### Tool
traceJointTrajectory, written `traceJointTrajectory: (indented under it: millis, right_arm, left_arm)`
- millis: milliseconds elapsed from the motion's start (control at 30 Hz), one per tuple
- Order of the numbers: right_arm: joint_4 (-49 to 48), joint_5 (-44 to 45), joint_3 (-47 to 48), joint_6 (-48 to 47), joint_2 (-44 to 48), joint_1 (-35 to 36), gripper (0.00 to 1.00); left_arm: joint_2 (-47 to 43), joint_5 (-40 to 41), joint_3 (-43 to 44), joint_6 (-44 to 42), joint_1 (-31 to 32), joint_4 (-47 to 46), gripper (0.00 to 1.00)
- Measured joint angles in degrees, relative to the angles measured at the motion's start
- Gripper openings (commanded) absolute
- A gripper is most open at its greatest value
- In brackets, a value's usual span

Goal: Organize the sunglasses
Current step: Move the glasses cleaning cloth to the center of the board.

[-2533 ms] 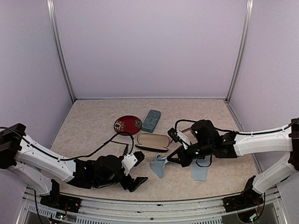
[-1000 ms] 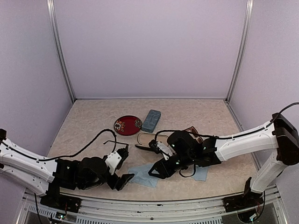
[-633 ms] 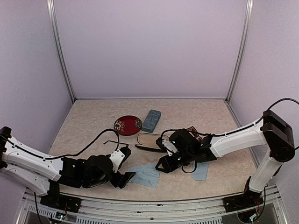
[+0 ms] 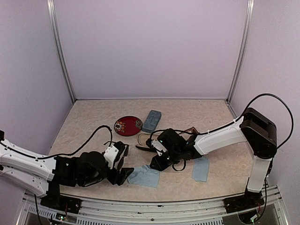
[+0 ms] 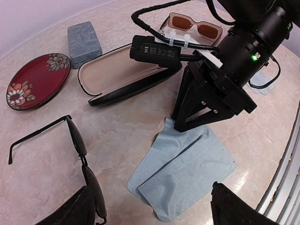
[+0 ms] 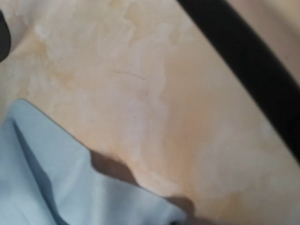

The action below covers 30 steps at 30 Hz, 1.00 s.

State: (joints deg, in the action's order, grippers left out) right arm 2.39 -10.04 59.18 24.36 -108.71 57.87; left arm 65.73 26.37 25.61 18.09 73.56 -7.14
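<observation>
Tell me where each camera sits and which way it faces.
Top external: high behind the arm bases, looking down at the beige table; both arms, left gripper and right gripper show.
Left wrist: low over the table, facing the light blue cloth and right gripper; own black fingertips in the bottom corners.
Right wrist: close above the table, facing the cloth's edge and a black band, probably the black oval case; own fingers unclear.
Shared: all three show the cloth.

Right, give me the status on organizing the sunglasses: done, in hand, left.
Done: only the black case lies open. In hand: the right gripper is down at the corner of the blue cloth; a grip isn't clear. The left gripper is open and holds nothing. Left: the black-framed pair and the brown-framed pair both lie on the table, outside any case.
</observation>
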Motion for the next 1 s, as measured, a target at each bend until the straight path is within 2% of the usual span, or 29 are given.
traceJointTrajectory:
  millis: [200, 333, 500, 767, 1000]
  right_arm:
    - [0.3, 1.9, 0.1, -0.3, -0.2, 0.1, 0.0]
    - [-0.3, 3.5, -0.8, 0.0, 0.5, 0.1, 0.0]
    - [-1.0, 6.1, -7.1, 0.3, 5.5, 0.1, 0.0]
    - [0.3, 9.2, -16.4, 0.9, 14.2, 0.1, 0.0]
    - [0.1, 10.5, -18.2, 2.4, 15.7, 0.1, 0.0]
  left_arm:
    - [0.0, -0.6, -0.1, 0.0, -0.3, 0.0, 0.83]
    - [1.5, -1.1, 0.0, -0.4, -0.3, -0.1, 0.83]
    - [6.9, -3.3, 1.8, -1.7, -0.5, 0.1, 0.79]
    - [19.4, -10.1, 12.9, -3.1, -3.9, -0.5, 0.67]
    - [30.6, -16.3, 21.8, -2.3, -8.0, -0.9, 0.59]
